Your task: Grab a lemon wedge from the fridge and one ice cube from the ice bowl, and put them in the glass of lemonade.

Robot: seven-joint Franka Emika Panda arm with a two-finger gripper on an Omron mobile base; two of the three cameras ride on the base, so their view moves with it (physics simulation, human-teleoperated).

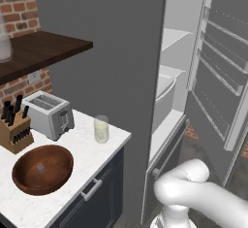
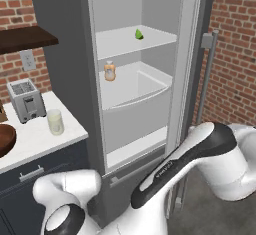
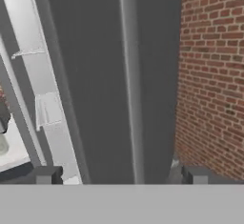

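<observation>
One open fridge door (image 2: 186, 54) stands before the hand (image 3: 119, 175), fingers spread empty; toaster (image 1: 48, 114) at ten o'clock of the glass of lemonade (image 1: 101, 129).

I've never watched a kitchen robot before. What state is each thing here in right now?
fridge: door open
lemon wedge: lying on upper fridge shelf
glass of lemonade: upright on counter, filled
ice bowl: on counter, one ice cube inside
gripper: open, holding nothing

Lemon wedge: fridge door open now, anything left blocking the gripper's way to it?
Yes. The gripper is open, facing the open door's outer face by its handle. The lemon wedge lies unobstructed on the fridge's upper shelf.
</observation>
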